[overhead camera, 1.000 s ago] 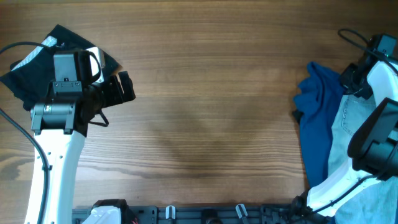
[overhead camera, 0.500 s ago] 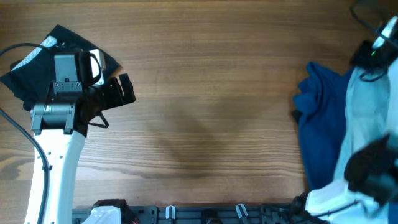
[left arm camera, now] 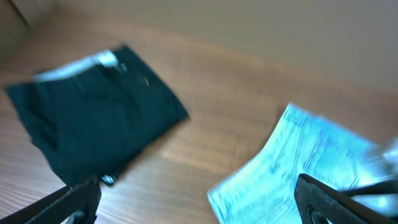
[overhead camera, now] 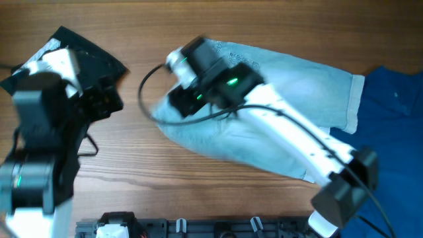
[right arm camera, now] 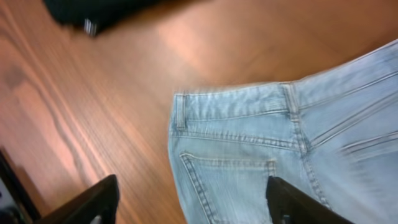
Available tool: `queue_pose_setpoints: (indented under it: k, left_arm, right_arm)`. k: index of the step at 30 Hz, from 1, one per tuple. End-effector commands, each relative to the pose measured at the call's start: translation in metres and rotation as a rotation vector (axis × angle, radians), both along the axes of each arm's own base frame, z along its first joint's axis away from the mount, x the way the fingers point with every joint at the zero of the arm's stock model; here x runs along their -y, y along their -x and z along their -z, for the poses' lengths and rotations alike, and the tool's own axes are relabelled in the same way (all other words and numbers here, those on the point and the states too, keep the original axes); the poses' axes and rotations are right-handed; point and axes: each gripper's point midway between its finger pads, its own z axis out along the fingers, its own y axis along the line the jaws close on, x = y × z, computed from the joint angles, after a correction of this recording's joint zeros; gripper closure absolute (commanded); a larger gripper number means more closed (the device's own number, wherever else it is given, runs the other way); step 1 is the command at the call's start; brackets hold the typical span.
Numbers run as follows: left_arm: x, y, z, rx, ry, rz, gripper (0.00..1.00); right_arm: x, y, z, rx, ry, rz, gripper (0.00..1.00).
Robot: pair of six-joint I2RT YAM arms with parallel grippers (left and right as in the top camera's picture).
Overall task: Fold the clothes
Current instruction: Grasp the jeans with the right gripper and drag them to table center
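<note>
The pale blue denim shorts lie spread across the middle of the table, waistband and a stitched back pocket towards the left. My right gripper hovers over their left end. In the right wrist view the gripper is open, its fingers wide apart with nothing held between them. My left gripper is open above bare wood, between the black garment and the shorts' near edge. A royal-blue top lies at the right edge.
The right arm stretches diagonally over the shorts from its base at the front right. A dark rail runs along the table's front edge. Bare wood shows in front of the shorts on the left.
My right arm has swung from the far right to the middle left, bringing the denim shorts onto the middle of the table, and has let them go. My left arm shifted slightly.
</note>
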Motion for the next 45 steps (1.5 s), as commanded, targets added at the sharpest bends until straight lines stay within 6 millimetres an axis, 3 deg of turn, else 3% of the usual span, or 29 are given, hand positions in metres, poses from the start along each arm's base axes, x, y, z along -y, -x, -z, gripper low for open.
queue_pose_setpoints:
  k: [1, 5, 6, 8, 10, 13, 14, 16, 18, 20, 21, 23, 26, 29, 32, 33, 35, 36, 37, 41, 43, 45]
  left_arm:
    - [-0.007, 0.008, -0.013, 0.039, -0.035, -0.029, 0.0]
    - [0.029, -0.017, 0.006, -0.019, 0.083, 0.142, 0.0]
    - [0.04, -0.031, 0.02, -0.067, 0.122, 0.19, 0.0]
    - [0.055, -0.062, 0.056, -0.172, 0.177, 0.246, 0.0]
    - [0.078, -0.09, 0.086, -0.236, 0.246, 0.333, 0.0]
    - [0.137, -0.132, 0.123, -0.258, 0.437, 0.572, 0.04]
    - [0.145, -0.146, 0.131, -0.241, 0.446, 0.6, 0.16]
    - [0.154, -0.174, 0.16, -0.227, 0.414, 0.605, 0.09]
    - [0.165, -0.204, 0.204, -0.222, 0.345, 0.583, 0.04]
    - [0.179, -0.22, 0.234, -0.203, 0.283, 0.602, 0.0]
    - [0.196, -0.226, 0.255, -0.181, 0.197, 0.682, 0.02]
    - [0.209, -0.232, 0.281, -0.175, 0.061, 0.684, 0.04]
    - [0.222, -0.237, 0.302, -0.159, -0.085, 0.67, 0.07]
    - [0.232, -0.235, 0.32, -0.17, -0.127, 0.666, 0.17]
    - [0.231, -0.23, 0.346, -0.222, -0.119, 0.662, 0.27]
    - [0.228, -0.228, 0.356, -0.244, -0.12, 0.66, 0.37]
    - [0.223, -0.224, 0.371, -0.283, -0.122, 0.654, 0.68]
    - [0.213, -0.225, 0.374, -0.3, -0.132, 0.6, 0.86]
    - [0.2, -0.229, 0.374, -0.305, -0.143, 0.525, 0.96]
    - [0.114, -0.251, 0.364, -0.279, -0.212, 0.138, 0.96]
    - [0.051, -0.261, 0.359, -0.306, -0.185, 0.031, 0.96]
    - [0.019, -0.264, 0.357, -0.341, -0.14, -0.003, 0.96]
  right_arm:
    - [0.032, -0.03, -0.013, 0.073, 0.039, 0.2, 0.2]
    - [0.098, -0.058, -0.065, 0.117, -0.05, 0.421, 0.2]
    - [0.128, -0.066, -0.086, 0.139, -0.09, 0.497, 0.2]
    - [0.166, -0.07, -0.116, 0.161, -0.162, 0.575, 0.22]
    - [0.194, -0.066, -0.132, 0.167, -0.2, 0.62, 0.23]
    - [0.226, -0.057, -0.136, 0.144, -0.187, 0.688, 0.23]
    - [0.231, -0.053, -0.133, 0.131, -0.176, 0.697, 0.23]
    - [0.236, -0.048, -0.126, 0.098, -0.15, 0.71, 0.23]
    - [0.238, -0.044, -0.113, 0.055, -0.116, 0.715, 0.23]
    - [0.238, -0.043, -0.104, 0.026, -0.096, 0.718, 0.23]
    - [0.239, -0.042, -0.098, -0.001, -0.083, 0.725, 0.23]
    - [0.24, -0.039, -0.088, -0.043, -0.064, 0.74, 0.22]
    - [0.24, -0.037, -0.081, -0.072, -0.046, 0.747, 0.23]
    - [0.239, -0.039, -0.076, -0.089, -0.042, 0.756, 0.23]
    - [0.24, -0.038, -0.072, -0.107, -0.036, 0.767, 0.23]
    - [0.24, -0.038, -0.072, -0.107, -0.036, 0.767, 0.23]
    - [0.24, -0.038, -0.072, -0.107, -0.036, 0.767, 0.23]
    - [0.24, -0.038, -0.072, -0.108, -0.036, 0.767, 0.23]
    - [0.24, -0.038, -0.072, -0.108, -0.035, 0.767, 0.23]
    - [0.24, -0.039, -0.067, -0.112, -0.024, 0.762, 0.22]
    - [0.247, -0.04, -0.047, -0.146, 0.047, 0.791, 0.23]
    - [0.254, -0.04, -0.029, -0.189, 0.088, 0.846, 0.23]
